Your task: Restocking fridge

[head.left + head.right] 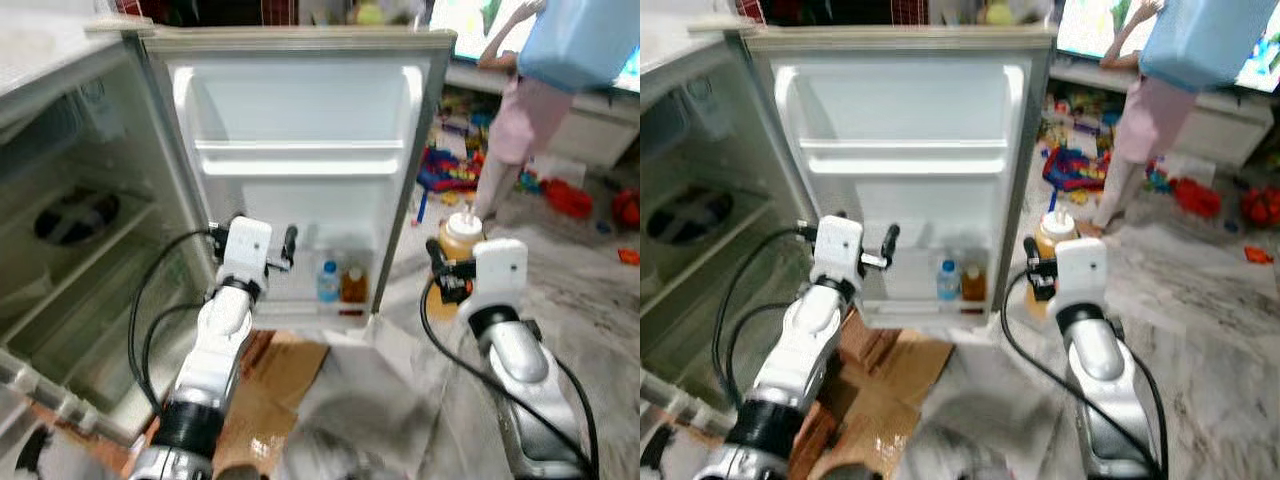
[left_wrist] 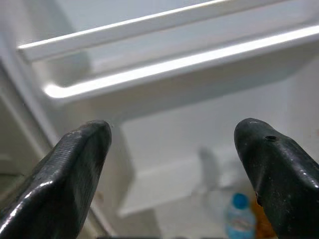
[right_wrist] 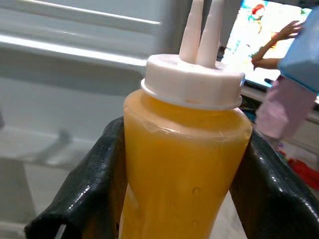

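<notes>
Fridge door (image 1: 300, 120): white plastic, swung wide open, facing the robot at 12 o'clock; moulded shelves with rounded corners.
Bottom door shelf (image 1: 300, 308): holds a small clear bottle with a blue cap (image 1: 328, 282) and, just beside it toward 3 o'clock, a small amber bottle (image 1: 354, 285).
Upper door shelf (image 1: 300, 160): a long white rail; I cannot tell if anything sits in it.
Fridge interior (image 1: 70, 250): at 9 o'clock, pale shelves, dim; a dark round shape on one shelf, too blurred to name.
Sauce bottle (image 3: 184, 154): soft, translucent plastic filled with orange-yellow sauce; white ribbed cap with two tapered nozzles; upright, at 2 o'clock beside the door's edge.
Right gripper (image 3: 182, 164): black textured fingers clamped on both sides of the sauce bottle.
Left gripper (image 2: 174, 144): fingers spread wide apart, holding nothing, raised before the bottom door shelf.
Floor: flattened brown cardboard (image 1: 270, 385) below the door; marbled tiles (image 1: 590, 300) toward 3 o'clock.
Person (image 1: 535, 90): at 1 o'clock, pink top, near scattered bright toys (image 1: 450, 165).
Right wrist view: shows the twin nozzles, blurred in the eye views.
</notes>
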Available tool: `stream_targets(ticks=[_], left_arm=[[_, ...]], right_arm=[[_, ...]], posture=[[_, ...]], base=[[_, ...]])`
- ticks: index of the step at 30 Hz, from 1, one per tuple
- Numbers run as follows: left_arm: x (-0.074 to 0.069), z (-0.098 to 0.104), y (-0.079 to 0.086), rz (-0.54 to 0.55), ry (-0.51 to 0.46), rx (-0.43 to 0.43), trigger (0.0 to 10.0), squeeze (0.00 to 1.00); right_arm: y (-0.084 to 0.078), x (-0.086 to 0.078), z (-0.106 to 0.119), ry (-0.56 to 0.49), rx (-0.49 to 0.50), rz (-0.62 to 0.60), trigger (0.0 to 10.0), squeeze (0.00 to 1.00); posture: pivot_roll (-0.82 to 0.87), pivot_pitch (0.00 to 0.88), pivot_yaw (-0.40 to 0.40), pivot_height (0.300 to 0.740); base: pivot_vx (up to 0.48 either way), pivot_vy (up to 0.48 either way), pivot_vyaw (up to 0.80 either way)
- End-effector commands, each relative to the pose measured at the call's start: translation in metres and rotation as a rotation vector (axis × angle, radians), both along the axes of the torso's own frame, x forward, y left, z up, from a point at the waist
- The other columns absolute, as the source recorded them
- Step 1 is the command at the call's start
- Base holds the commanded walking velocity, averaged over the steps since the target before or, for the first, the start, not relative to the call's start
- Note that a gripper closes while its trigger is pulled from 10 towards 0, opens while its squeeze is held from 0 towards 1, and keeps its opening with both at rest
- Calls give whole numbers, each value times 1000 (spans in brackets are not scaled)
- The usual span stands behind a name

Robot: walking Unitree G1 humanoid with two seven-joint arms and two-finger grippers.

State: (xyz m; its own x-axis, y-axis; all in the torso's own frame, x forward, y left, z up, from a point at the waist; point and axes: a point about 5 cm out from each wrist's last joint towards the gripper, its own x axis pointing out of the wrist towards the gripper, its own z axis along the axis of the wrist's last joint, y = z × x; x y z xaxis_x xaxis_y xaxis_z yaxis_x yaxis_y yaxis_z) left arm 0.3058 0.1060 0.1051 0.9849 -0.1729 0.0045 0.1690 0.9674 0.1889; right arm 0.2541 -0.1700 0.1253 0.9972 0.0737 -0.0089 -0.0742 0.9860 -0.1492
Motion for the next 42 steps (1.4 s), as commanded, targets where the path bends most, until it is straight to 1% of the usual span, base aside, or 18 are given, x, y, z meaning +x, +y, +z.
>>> stream_targets(ticks=[1, 4, 5, 7, 9, 11, 13, 15, 17, 24, 26, 27, 29, 31, 33, 35, 38, 42], left_arm=[[1, -2, 6, 31, 16, 24, 10000, 0], [1, -3, 6, 43, 19, 68, 10000, 0], [0, -5, 5, 41, 28, 56, 10000, 0], [0, -5, 5, 39, 28, 61, 10000, 0], [-1, -5, 5, 38, 27, 51, 10000, 0], [0, -6, 5, 46, 29, 89, 10000, 0], [0, -6, 5, 50, 33, 64, 10000, 0], [0, -6, 5, 51, 33, 67, 10000, 0], [0, -7, 5, 60, 38, 78, 10000, 0], [-1, -10, 12, 93, 53, 65, 10000, 0], [-3, -8, 18, 115, 43, -25, 10000, 0], [-3, -8, 18, 115, 43, -25, 10000, 0], [-4, -6, 21, 127, 40, -88, 10000, 0], [-5, -5, 22, 126, 38, -99, 10000, 0], [-7, -3, 27, 148, 26, -118, 10000, 0], [-11, -5, 37, 232, 49, -164, 10000, 0], [-18, 4, 43, 225, 0, -158, 10000, 0], [-28, 5, 48, 227, -8, -170, 10000, 0]], right_arm=[[5, 2, 5, -22, 17, 22, 10000, 0], [6, 2, 5, -21, 18, 25, 10000, 0], [6, 3, 4, -18, 20, 28, 10000, 0], [6, 3, 4, -16, 23, 31, 10000, 0], [6, 3, 4, -20, 19, 34, 10000, 0], [6, 3, 4, -18, 21, 35, 10000, 0], [7, 3, 5, -22, 12, 40, 10000, 0], [8, 3, 5, -26, -5, 50, 10000, 0], [8, 3, 6, -27, -3, 51, 10000, 0], [8, 4, 5, -24, 5, 56, 10000, 0], [9, 5, 6, -26, 5, 59, 10000, 0], [9, 5, 6, -26, 5, 59, 10000, 0], [10, 7, 6, -31, 5, 61, 10000, 0], [10, 7, 6, -32, 4, 62, 10000, 0], [10, 9, 7, -35, 10, 72, 10000, 0], [12, 11, 9, -45, 18, 104, 10000, 0], [17, 16, 12, -62, 13, 120, 10000, 0], [22, 23, 16, -77, 24, 137, 10000, 0]], posture=[[-8, 18, -33, 740], [-8, 19, -34, 740], [-8, 20, -34, 740], [-8, 20, -34, 740], [-8, 20, -33, 740], [-9, 21, -36, 740], [-10, 21, -37, 740], [-11, 21, -37, 740], [-11, 22, -37, 740], [-7, 19, -37, 740], [-4, 17, -37, 740], [-4, 17, -37, 740], [2, 15, -38, 740], [3, 15, -39, 740], [13, 10, -47, 740], [22, 9, -53, 740], [45, 12, -59, 740], [71, 22, -63, 740]], base=[[0, -458, 0], [0, -472, 0], [0, -480, 0], [0, -480, 0], [0, 0, 0], [0, 0, 0], [0, 0, 0], [0, -480, 0], [0, -480, 0], [0, -480, 0], [0, -480, 0], [0, -480, 0], [0, 0, 0], [0, 0, 0], [0, 0, 0], [0, 0, 634], [0, 0, 800], [0, 0, 800]])
